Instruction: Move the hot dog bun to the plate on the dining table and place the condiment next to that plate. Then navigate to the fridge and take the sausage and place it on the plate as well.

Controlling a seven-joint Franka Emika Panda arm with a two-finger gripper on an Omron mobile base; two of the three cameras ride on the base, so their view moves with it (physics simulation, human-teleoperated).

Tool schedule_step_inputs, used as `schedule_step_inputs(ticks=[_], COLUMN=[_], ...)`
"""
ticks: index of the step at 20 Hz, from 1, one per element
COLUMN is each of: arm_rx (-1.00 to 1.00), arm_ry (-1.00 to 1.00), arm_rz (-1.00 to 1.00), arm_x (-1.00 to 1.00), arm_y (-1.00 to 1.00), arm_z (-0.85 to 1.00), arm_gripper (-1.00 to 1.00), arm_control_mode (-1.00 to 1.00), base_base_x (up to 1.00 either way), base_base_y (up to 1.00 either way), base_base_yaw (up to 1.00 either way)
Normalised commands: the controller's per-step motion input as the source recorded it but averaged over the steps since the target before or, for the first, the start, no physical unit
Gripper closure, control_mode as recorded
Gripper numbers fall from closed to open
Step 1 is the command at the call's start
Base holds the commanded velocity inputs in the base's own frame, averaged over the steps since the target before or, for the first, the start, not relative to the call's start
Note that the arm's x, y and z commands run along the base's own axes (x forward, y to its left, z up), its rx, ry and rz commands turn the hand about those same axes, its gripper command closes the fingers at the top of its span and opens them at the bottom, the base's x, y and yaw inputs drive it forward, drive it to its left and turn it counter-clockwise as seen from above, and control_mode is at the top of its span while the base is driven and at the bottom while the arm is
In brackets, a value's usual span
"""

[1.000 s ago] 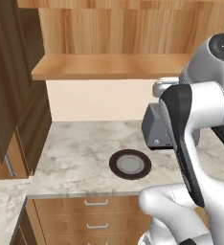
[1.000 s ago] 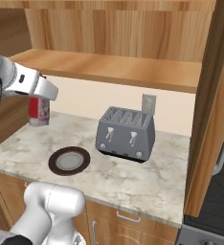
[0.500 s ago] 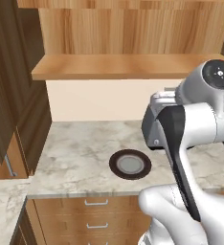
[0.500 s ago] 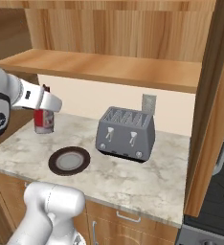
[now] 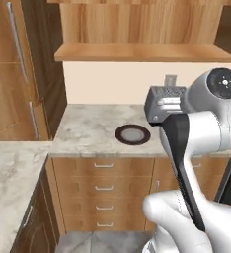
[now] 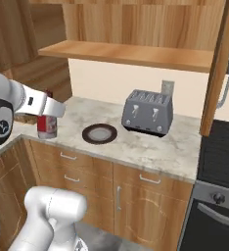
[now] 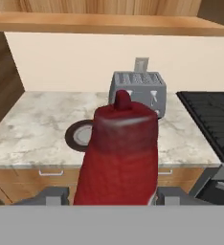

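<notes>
The base has backed away from the counter [image 6: 150,147]; the toaster [image 6: 148,112] and dark plate [image 6: 100,133] look farther now. The gripper [image 7: 115,194] pinches the condiment [image 7: 119,155], at 6 o'clock in the hand view. Likely it travels toward the table.

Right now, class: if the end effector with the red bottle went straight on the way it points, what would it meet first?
Probably the toaster: in the hand view it stands straight beyond the condiment held by the end effector, past the dark-rimmed plate. Depth is unclear.
</notes>
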Motion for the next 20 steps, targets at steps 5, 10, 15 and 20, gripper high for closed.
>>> schedule_step_inputs(ticks=[5,10,15,20], arm_rx=[0.0,0.0,0.0,0.0], arm_ry=[0.0,0.0,0.0,0.0], arm_rz=[0.0,0.0,0.0,0.0], arm_x=[0.0,0.0,0.0,0.0], arm_y=[0.0,0.0,0.0,0.0], arm_z=[0.0,0.0,0.0,0.0], arm_gripper=[1.0,1.0,1.0,1.0], arm_control_mode=[1.0,1.0,1.0,1.0], base_base_x=[-1.0,-0.97,-0.83,-0.73], base_base_y=[-0.03,0.01,0.2,0.54], base_base_yaw=[0.59,0.68,0.71,0.7])
